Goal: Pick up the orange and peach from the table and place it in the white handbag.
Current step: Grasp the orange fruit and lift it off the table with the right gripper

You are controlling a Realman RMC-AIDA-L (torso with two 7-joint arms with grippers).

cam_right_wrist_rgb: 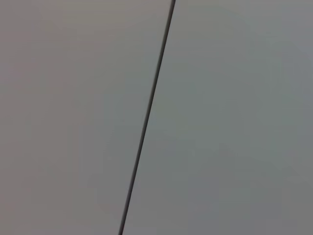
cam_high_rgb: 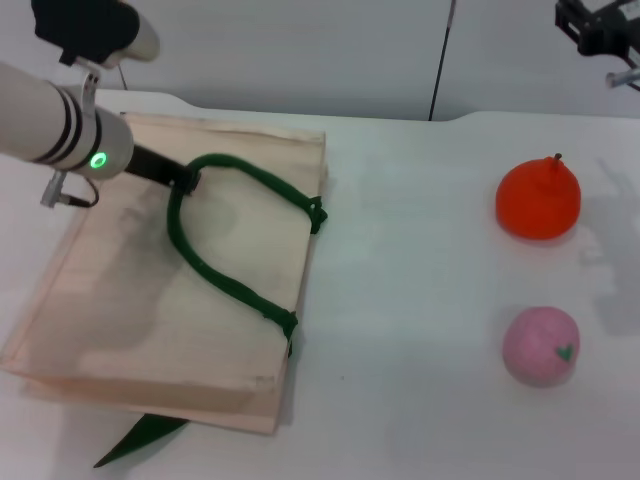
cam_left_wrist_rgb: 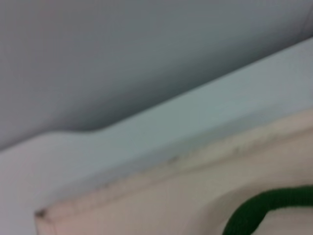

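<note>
The orange (cam_high_rgb: 538, 198) lies on the white table at the right, with the pink peach (cam_high_rgb: 541, 345) nearer to me in front of it. The white handbag (cam_high_rgb: 150, 310) lies flat at the left, and its dark green handle (cam_high_rgb: 225, 275) arches up over it. My left gripper (cam_high_rgb: 185, 180) reaches over the bag's far part and is shut on the handle's far end. The left wrist view shows the bag's edge (cam_left_wrist_rgb: 161, 171) and a piece of the handle (cam_left_wrist_rgb: 264, 208). My right gripper (cam_high_rgb: 600, 30) hangs high at the far right, well behind the orange.
A green tab (cam_high_rgb: 140, 440) sticks out from under the bag's near edge. A dark vertical seam (cam_high_rgb: 440, 60) runs down the wall behind the table. The right wrist view shows only that wall and its seam (cam_right_wrist_rgb: 146, 117).
</note>
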